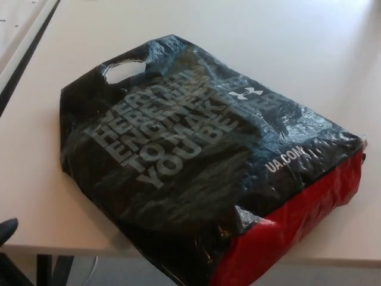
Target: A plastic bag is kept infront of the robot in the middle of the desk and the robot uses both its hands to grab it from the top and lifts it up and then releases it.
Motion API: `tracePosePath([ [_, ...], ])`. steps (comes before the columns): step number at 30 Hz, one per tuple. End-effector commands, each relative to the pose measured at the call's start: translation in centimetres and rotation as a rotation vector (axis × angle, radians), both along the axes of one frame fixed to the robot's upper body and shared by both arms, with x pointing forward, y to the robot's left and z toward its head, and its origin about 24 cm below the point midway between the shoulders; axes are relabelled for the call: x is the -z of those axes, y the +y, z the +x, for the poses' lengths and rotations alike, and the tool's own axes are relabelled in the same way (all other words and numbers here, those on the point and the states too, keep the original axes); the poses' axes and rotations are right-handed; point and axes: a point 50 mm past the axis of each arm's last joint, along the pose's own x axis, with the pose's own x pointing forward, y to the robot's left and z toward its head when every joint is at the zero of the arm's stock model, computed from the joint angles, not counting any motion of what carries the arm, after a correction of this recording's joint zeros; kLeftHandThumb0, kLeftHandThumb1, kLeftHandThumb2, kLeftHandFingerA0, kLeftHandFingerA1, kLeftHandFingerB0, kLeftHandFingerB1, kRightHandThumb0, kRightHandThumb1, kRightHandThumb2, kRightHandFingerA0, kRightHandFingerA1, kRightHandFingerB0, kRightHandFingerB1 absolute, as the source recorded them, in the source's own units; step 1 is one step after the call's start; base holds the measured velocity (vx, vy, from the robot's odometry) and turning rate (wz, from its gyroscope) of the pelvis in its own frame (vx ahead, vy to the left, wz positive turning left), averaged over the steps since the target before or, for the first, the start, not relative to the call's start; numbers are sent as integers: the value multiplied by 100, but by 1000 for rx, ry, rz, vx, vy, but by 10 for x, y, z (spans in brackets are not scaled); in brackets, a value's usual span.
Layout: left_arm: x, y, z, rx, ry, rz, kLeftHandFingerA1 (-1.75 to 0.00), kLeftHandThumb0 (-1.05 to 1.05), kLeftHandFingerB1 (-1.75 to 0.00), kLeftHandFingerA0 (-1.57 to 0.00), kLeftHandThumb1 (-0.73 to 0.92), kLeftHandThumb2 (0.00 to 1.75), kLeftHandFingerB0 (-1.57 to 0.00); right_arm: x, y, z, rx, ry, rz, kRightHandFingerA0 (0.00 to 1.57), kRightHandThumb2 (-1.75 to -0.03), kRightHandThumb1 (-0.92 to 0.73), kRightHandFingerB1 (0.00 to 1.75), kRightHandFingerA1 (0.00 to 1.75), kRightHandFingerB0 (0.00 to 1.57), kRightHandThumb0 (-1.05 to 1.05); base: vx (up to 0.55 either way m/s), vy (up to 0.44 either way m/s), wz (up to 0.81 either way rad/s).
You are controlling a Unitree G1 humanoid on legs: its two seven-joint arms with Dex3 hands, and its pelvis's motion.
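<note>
**Robot hand barely in view, bag lying flat on the table**

Robot hand visibility is nearly nil: only a small dark rounded shape (7, 231) is seen at the lower left edge, which may belong to the left arm, and whether its fingers are spread or pressed together cannot be told. No right robot hand is shown at all.

The black, crinkled plastic bag with grey lettering and a red gusset (202, 161) is laid flat on the pale, smooth table (333, 53), roughly in the middle, with its red end overhanging the near edge. Its cut-out handle hole (122, 70) is turned toward the far left. Nothing is gripping it.

Such a scene would be matched equally by a bag waiting to be grabbed and by one already lifted and let go; which of the two applies is not settled. Should a grab be made, both hands would have to be brought over the top, and the thin, slippery film would need to be gathered firmly.

Little of the room is shown: a lighter strip with a dark line (27, 42) at upper left, and dark floor below the table edge
</note>
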Motion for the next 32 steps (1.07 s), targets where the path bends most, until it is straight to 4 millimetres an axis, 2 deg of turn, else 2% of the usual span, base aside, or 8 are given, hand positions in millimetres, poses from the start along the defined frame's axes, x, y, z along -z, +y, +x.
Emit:
tracePosePath([
  [1,40,28,-130,-455,-281,96,-28,-53,-28,-9,88,66,-11,49,109,-236,-523,-235,-399,1,-102,-65,25,37,0,-71,0,0,9],
  [5,42,42,-151,-573,-209,118,-50,-32,-48,0,64,114,0,60,99,-266,-460,-124,-492,5,-99,-64,22,21,6,-76,0,0,0],
  [7,44,47,-160,-633,-191,100,-50,-31,-48,0,65,115,0,59,89,-272,-391,-86,-483,5,-65,-84,23,25,8,-68,0,0,0],
  [8,47,52,-165,-689,-185,61,-50,-30,-47,0,68,117,0,57,79,-275,-293,-44,-426,1,-103,-68,24,25,3,-69,0,0,0],
  [17,70,89,-192,-1054,-101,-54,-50,-33,-47,0,62,114,0,69,40,-309,63,222,-389,0,-98,-63,28,27,0,-61,-1,-3,3],
  [19,73,90,-195,-1084,-61,-51,-33,-59,-29,-18,87,67,-18,72,39,-315,82,267,-424,4,-66,-86,22,27,6,-63,0,0,0],
  [24,84,88,-198,-1138,-7,-83,-32,-61,-28,-22,87,65,-19,88,48,-335,166,436,-352,0,-102,-66,27,34,4,-71,-5,-2,-1],
  [32,95,87,-192,-1092,72,-133,-29,-63,-27,0,78,110,0,103,58,-339,176,529,-272,0,-98,-60,35,43,7,-67,0,0,0],
])
